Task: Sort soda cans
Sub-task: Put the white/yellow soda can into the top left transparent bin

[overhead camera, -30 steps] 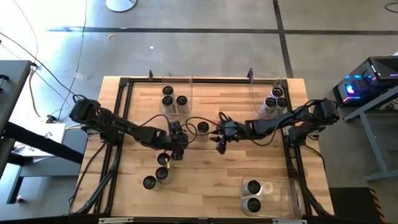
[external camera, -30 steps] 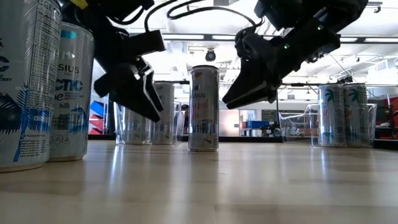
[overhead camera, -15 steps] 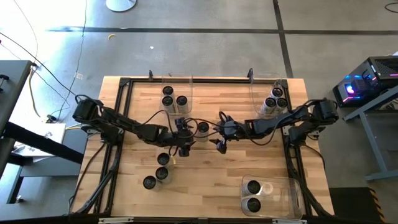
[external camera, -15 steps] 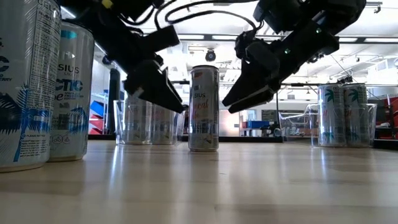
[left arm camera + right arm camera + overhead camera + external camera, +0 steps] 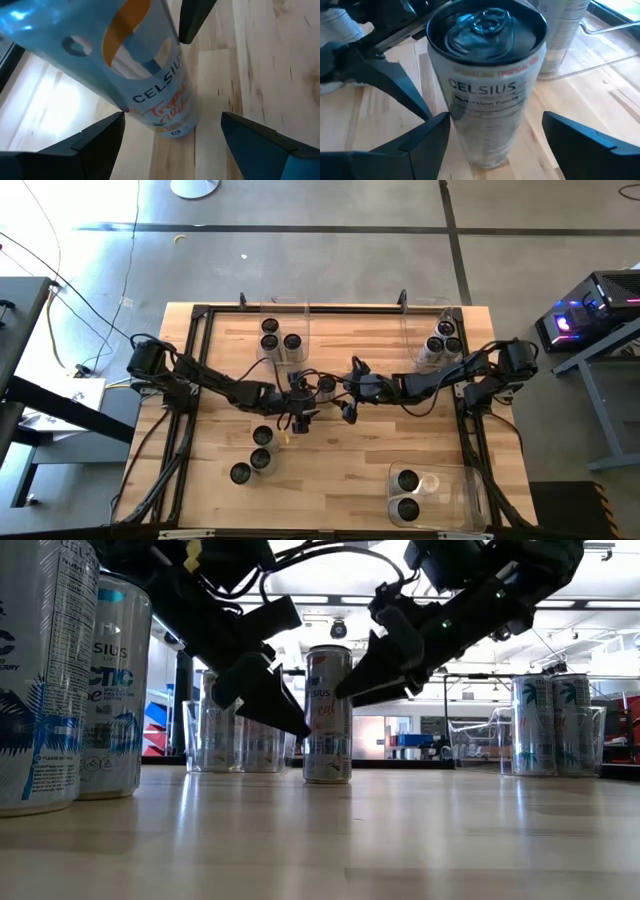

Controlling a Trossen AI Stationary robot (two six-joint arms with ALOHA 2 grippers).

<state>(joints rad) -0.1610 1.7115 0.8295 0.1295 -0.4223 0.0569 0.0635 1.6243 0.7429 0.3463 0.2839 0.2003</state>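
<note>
Near the middle of the table (image 5: 330, 450) we flank the lone upright soda can (image 5: 326, 385), left gripper (image 5: 300, 417) and right gripper (image 5: 347, 409) both wide open, holding nothing, seemingly ready to grasp it for sorting.

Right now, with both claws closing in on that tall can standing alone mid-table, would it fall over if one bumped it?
Probably: the can is tall and slim on a small base, so a high nudge could tip it. Its smooth round side would likely roll once down. The unopened tab suggests it is full and steadier.
</note>
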